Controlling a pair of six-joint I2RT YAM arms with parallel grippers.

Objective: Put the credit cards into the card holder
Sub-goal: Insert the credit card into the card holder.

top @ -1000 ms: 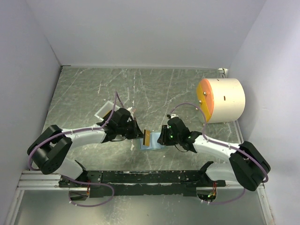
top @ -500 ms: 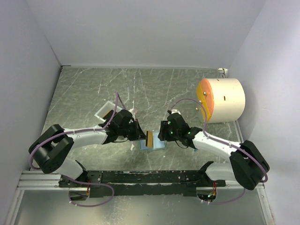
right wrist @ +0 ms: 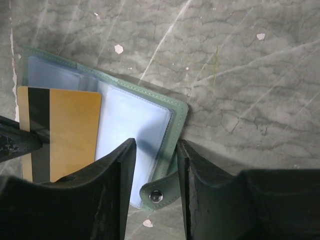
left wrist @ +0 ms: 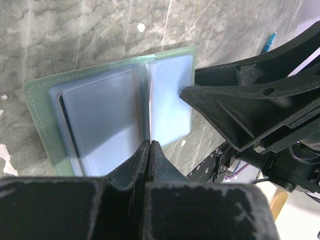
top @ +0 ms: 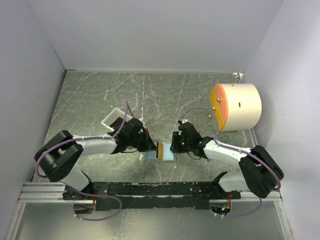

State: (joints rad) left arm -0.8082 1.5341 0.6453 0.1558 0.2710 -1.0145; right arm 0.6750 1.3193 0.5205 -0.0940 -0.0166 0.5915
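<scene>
So the yellow-orange card (right wrist: 70, 130) is pinched edge-on by the left tool (left wrist: 150, 145) over the unfolded card holder (right wrist: 135, 127) on the table (top: 200, 95); right tool (right wrist: 155, 149) is partly open, straddling its snap edge.

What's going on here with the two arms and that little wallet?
The left claw is shut on a yellow-orange card and holds it over the open wallet, which lies flat on the table. The right claw is open, its fingers either side of the wallet's snap-tab edge. The card does not look seated in a pocket yet.
</scene>
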